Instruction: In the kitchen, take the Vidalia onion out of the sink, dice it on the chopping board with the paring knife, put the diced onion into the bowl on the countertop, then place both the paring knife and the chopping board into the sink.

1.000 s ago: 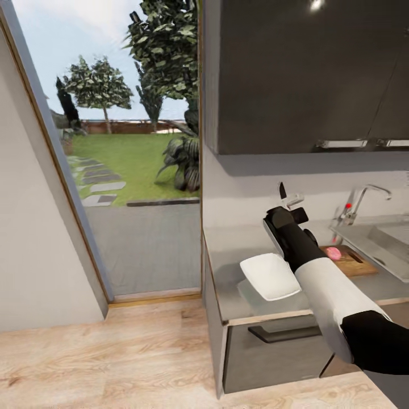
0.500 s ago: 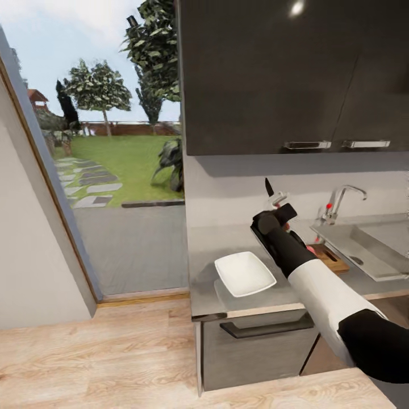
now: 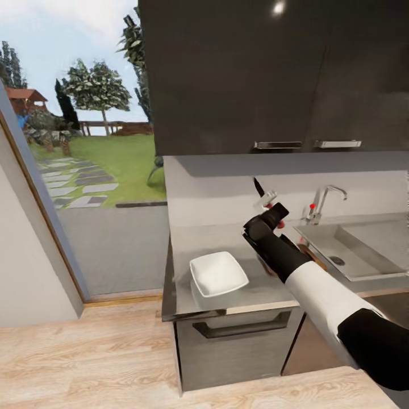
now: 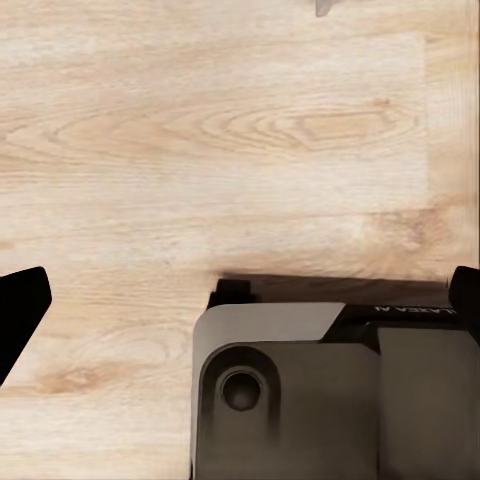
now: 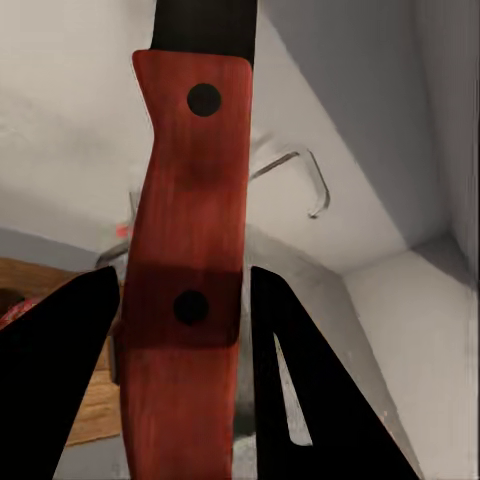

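My right gripper (image 3: 267,204) is raised above the countertop (image 3: 210,241), shut on the paring knife (image 3: 260,190), whose dark blade points up. In the right wrist view the knife's red handle (image 5: 190,230) sits clamped between the black fingers (image 5: 60,380). The white bowl (image 3: 218,274) rests near the counter's left end, below and left of the gripper. The steel sink (image 3: 355,241) lies to the right. My forearm covers most of the chopping board (image 3: 311,254); a brown strip of the board (image 5: 85,400) and a reddish sliver of the onion (image 5: 8,308) show. My left gripper (image 4: 240,300) hangs open over the floor.
A chrome tap (image 3: 328,197) with a red knob stands behind the sink. Dark wall cabinets (image 3: 272,74) hang over the counter. A glass door (image 3: 85,170) to the left looks onto a garden. Light wood flooring (image 3: 85,352) runs before the cabinet fronts.
The whole view has shifted, so the counter, bowl and sink sit further left in the picture. The right arm still holds the knife up. The board and onion are now mostly hidden behind my forearm.
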### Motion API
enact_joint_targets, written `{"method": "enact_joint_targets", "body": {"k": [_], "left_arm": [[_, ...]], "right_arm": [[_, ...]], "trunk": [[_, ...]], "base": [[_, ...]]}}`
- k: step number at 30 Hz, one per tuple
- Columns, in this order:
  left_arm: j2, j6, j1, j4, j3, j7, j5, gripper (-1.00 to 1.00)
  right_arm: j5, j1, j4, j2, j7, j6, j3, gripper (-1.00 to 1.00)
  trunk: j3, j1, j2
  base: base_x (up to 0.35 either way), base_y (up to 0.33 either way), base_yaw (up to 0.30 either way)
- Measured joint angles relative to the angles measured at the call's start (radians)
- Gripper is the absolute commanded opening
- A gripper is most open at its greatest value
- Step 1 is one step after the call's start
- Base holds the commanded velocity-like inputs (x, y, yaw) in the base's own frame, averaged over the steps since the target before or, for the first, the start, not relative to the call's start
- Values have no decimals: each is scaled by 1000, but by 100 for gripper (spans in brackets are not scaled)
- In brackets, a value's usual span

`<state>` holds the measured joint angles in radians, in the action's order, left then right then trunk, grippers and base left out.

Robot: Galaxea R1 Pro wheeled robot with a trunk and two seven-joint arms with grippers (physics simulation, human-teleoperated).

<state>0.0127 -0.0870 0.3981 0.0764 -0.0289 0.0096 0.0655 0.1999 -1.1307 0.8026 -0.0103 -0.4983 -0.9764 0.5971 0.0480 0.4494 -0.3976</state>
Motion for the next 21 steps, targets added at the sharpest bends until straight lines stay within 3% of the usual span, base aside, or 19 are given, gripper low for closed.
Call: {"method": "enact_joint_targets", "body": {"k": [1,5,6,15,18,21], "left_arm": [[0,0,0,0,0,0,0,100],[1,0,0,0,0,0,0,100],[1,0,0,0,1,0,0,100],[6,-1,0,-1,1,1,-1,100],[7,-1,0,0,1,1,-1,100],[8,-3,0,-1,1,2,-1,100]], "right_arm": [[1,0,-1,0,1,0,11,-100],[0,0,-5,-2,4,2,150,-100],[1,0,-6,-3,4,1,168,-100],[-1,0,-6,-10,25,3,273,-100],[-5,1,-6,-31,143,8,356,-100],[-2,1,-2,-76,290,32,445,-100]], "trunk": [[0,0,0],[0,0,0],[0,0,0],[0,0,0],[0,0,0],[0,0,0]], "base": [[0,-321,0],[0,-321,0],[0,-321,0],[0,-321,0],[0,-320,0],[0,-233,0]]}}
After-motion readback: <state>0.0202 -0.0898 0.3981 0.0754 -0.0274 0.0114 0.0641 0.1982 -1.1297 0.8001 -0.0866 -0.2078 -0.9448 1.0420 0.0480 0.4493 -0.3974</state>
